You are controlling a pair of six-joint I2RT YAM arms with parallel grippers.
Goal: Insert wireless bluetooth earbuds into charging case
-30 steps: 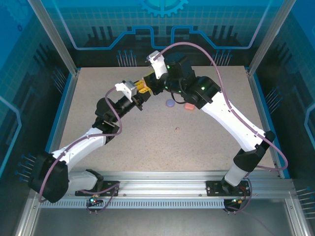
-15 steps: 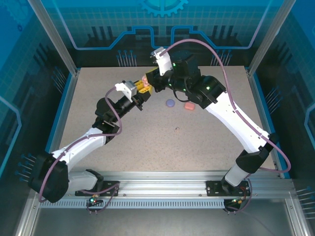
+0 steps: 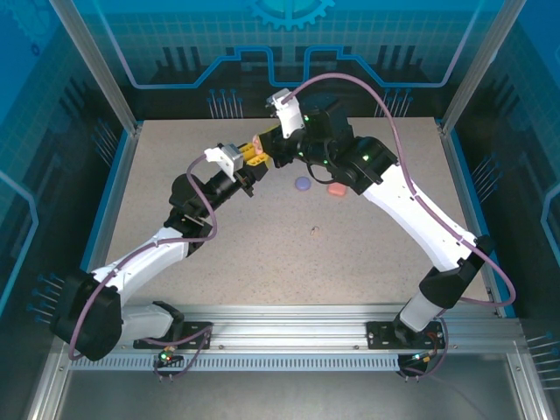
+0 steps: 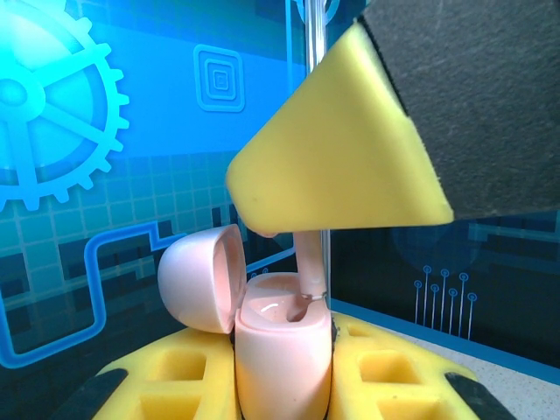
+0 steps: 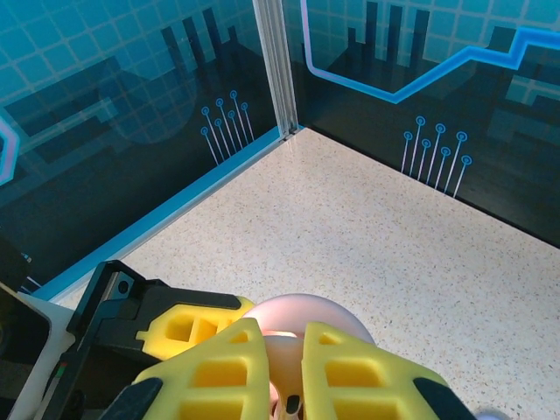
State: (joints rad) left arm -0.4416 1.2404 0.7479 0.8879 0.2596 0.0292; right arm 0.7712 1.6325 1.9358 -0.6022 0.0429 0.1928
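Yellow-padded left gripper [image 4: 282, 385] and, at twelve o'clock above it, right gripper [image 5: 284, 372] are closed respectively on the open pale pink charging case [image 4: 282, 350], lid [image 4: 199, 278] at nine o'clock, and a pale pink earbud [image 4: 308, 258] reaching into its well.

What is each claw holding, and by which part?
The left gripper clamps the pale pink case by its lower body, lid open. The right gripper pinches a pink earbud by its top, stem in the case.
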